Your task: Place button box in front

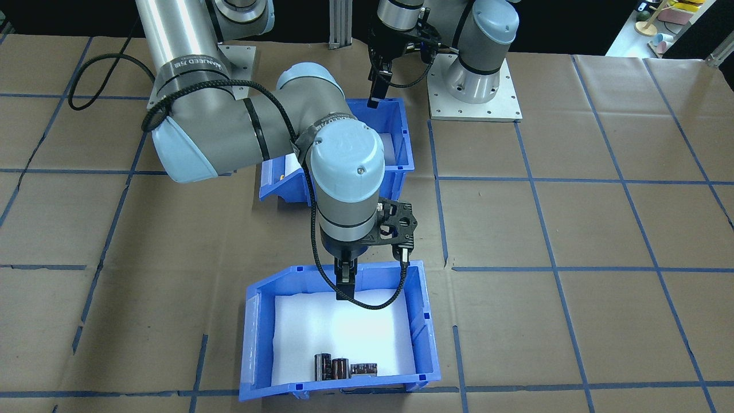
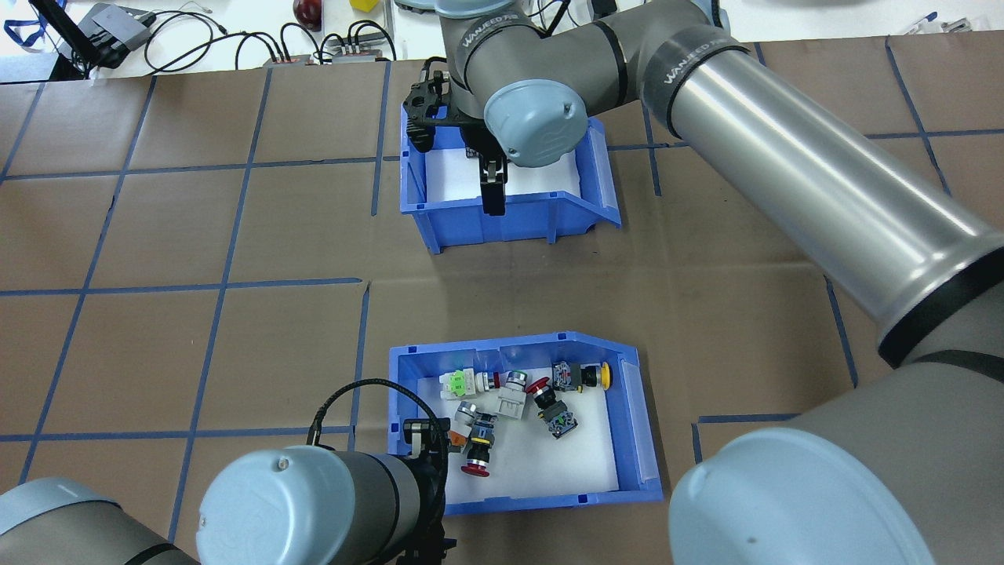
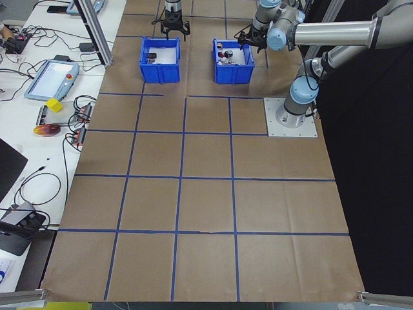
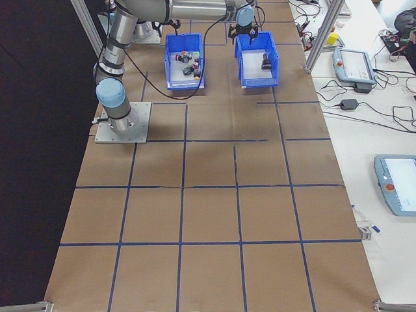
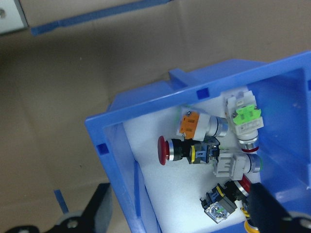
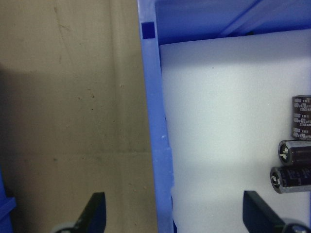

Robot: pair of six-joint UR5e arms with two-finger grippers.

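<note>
The button box (image 2: 631, 439), a blue bin with a white liner and several push-button switches (image 2: 510, 400), sits on the robot's side of the table. My left gripper (image 2: 427, 451) is at its near left corner. In the left wrist view that gripper (image 5: 177, 196) is open, its fingers (image 5: 99, 204) astride the button box wall (image 5: 129, 174). The switches (image 5: 194, 148) lie just inside. My right gripper (image 2: 492, 187) is open over the near wall of the capacitor bin (image 2: 518, 224), astride that wall (image 6: 158, 145). In the front view my right arm hides most of the button box (image 1: 401, 155).
The capacitor bin (image 1: 427, 330) stands on the operators' side and holds three dark capacitors (image 1: 344, 367) on white foam. Brown paper with blue tape lines (image 2: 235, 282) covers the table. Cables and devices (image 2: 118, 31) lie beyond its far edge. The left arm's base plate (image 1: 476, 109) is to the left of the button box.
</note>
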